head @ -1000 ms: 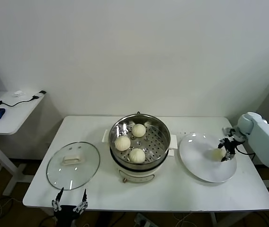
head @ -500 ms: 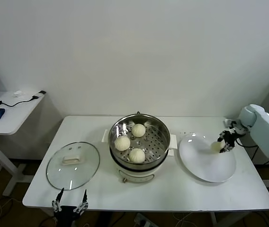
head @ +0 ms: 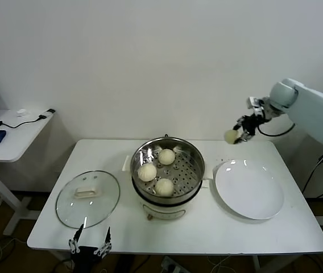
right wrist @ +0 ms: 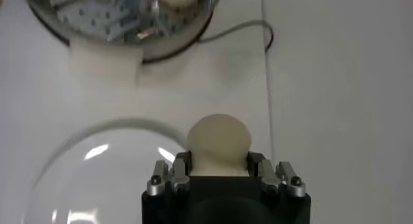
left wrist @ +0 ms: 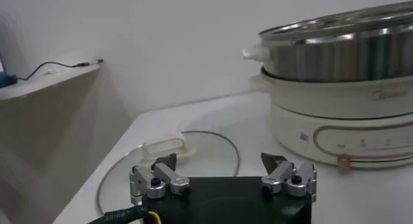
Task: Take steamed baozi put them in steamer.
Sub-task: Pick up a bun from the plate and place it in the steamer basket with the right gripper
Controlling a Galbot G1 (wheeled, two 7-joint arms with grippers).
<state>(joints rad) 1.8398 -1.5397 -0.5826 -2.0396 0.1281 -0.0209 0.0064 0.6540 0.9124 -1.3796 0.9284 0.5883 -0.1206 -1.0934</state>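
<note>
The steel steamer (head: 167, 170) stands mid-table on its white base, with three cream baozi (head: 164, 186) lying on its perforated tray. My right gripper (head: 236, 135) is raised above the table's back edge, to the right of the steamer, and is shut on a fourth baozi (right wrist: 218, 141). In the right wrist view the steamer (right wrist: 122, 12) lies beyond that bun. My left gripper (head: 90, 245) hangs open and empty at the table's front edge, below the glass lid; the left wrist view shows its fingers (left wrist: 284, 177) spread wide and the steamer (left wrist: 342, 109) to one side.
A white plate (head: 249, 189) with nothing on it lies right of the steamer. The round glass lid (head: 87, 198) with a white handle lies left of it. A side desk (head: 8, 136) with a blue mouse and cables stands at the far left.
My right gripper closed on the baozi on the plate, lifted it, and carried it up and leftward toward the steamer. The left arm stayed at the front edge.
</note>
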